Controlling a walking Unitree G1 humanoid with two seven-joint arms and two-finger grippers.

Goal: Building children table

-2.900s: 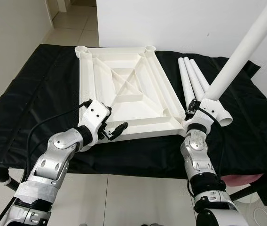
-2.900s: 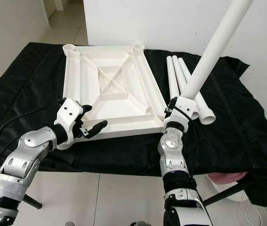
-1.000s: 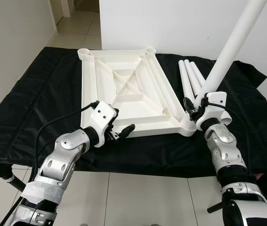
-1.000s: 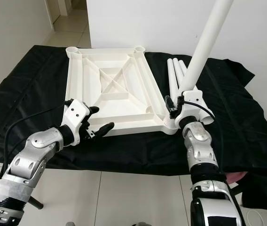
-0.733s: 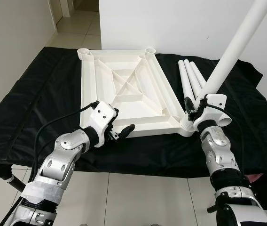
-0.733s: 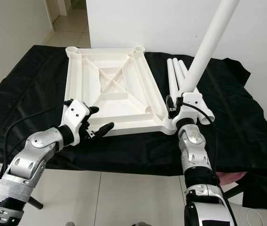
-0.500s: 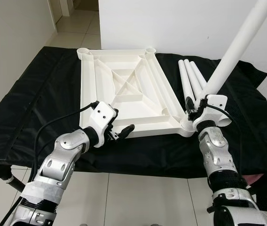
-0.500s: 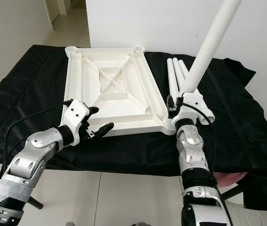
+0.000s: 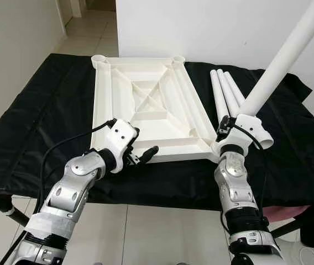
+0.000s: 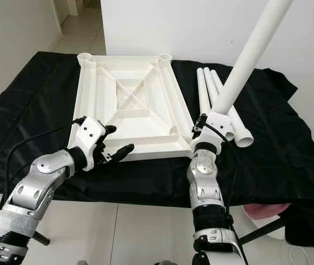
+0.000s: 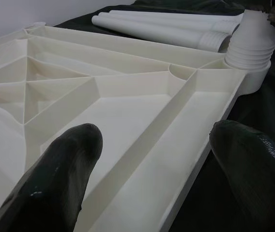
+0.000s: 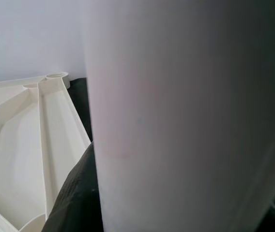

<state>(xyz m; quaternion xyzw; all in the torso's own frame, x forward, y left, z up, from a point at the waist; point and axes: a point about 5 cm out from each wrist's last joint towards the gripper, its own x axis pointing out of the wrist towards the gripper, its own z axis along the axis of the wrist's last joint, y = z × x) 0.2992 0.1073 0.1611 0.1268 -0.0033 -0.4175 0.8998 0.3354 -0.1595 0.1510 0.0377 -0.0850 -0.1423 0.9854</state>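
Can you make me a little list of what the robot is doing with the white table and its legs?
surface: black cloth
tabletop: white tabletop lying upside down, ribs showing
held leg: white leg tilted, lower end at the tabletop's near right corner socket
right gripper: shut on the leg near its base
left gripper: open, at the tabletop's near edge
spare legs: three legs lying side by side, right of the tabletop

A black cloth (image 9: 46, 116) is draping the counter, hanging over its near edge above a pale tiled floor (image 9: 146, 232), white wall (image 9: 212, 27) behind.
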